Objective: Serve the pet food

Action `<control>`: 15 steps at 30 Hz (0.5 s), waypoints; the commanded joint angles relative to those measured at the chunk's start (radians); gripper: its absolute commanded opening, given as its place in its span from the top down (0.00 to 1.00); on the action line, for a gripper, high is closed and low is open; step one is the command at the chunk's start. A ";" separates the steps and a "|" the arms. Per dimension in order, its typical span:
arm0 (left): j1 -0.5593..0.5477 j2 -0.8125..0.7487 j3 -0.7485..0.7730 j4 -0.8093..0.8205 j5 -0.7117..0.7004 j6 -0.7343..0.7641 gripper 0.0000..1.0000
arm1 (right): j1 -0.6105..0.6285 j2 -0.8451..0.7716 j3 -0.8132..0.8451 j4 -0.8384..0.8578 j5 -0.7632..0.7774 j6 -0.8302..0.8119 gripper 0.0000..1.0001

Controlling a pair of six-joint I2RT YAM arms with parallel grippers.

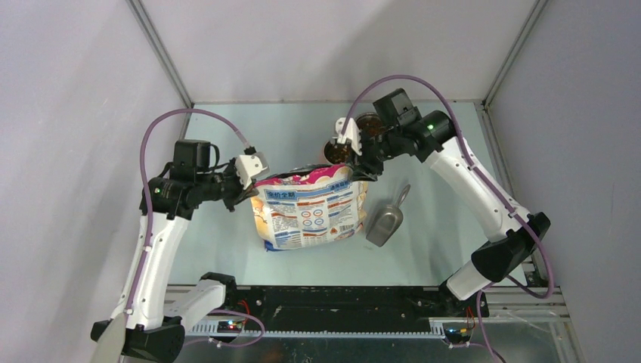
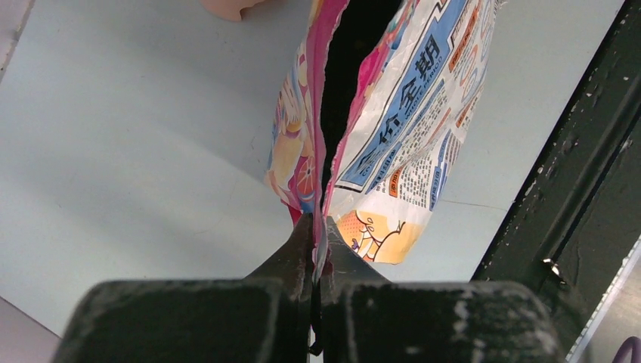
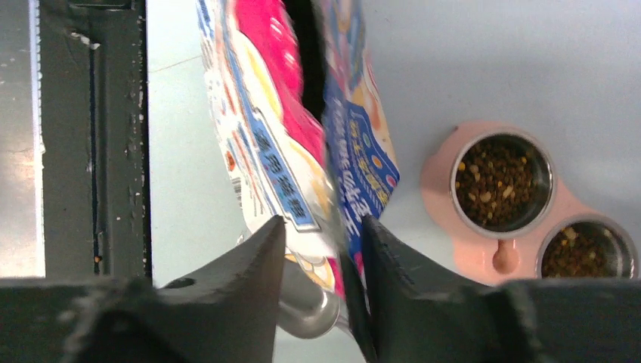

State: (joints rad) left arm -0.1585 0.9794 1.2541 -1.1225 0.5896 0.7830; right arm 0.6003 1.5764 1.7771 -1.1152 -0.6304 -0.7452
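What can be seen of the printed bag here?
The bag is a glossy pink, white and blue printed pouch, upright at the middle of the table, its top parted in a narrow dark slit. The left hand is shut on its left top corner; the right hand straddles the right corner, grip unclear.

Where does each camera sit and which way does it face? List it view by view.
Top external: above and behind the bases, looking down at the table; both arms show, flanking the bag.
Left wrist: on the left arm, looking along the left tool, shut on the bag's edge.
Right wrist: on the right arm, looking past the right tool, which straddles the bag, to pet food in the bowls.
Shared: all views show the bag; top and right wrist show the bowls.
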 commanded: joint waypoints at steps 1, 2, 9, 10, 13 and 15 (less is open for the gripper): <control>0.020 -0.021 0.070 0.043 -0.003 -0.034 1.00 | 0.075 0.040 0.088 -0.022 -0.018 -0.052 0.52; 0.020 -0.022 0.071 0.045 -0.002 -0.037 1.00 | 0.081 0.049 0.098 -0.025 -0.021 -0.053 0.50; 0.020 -0.036 0.074 0.055 0.003 -0.050 1.00 | 0.123 0.154 0.213 -0.008 -0.080 0.003 0.44; 0.020 -0.035 0.075 0.055 0.004 -0.054 1.00 | 0.127 0.166 0.220 -0.006 -0.083 0.007 0.44; 0.019 -0.031 0.083 0.053 0.007 -0.059 1.00 | 0.152 0.183 0.232 0.012 -0.061 0.021 0.47; 0.020 -0.029 0.088 0.049 0.008 -0.060 1.00 | 0.166 0.184 0.230 0.024 -0.025 0.024 0.56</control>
State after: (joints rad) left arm -0.1566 0.9794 1.2564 -1.1229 0.5888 0.7483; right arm 0.7334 1.7576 1.9606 -1.1225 -0.6735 -0.7467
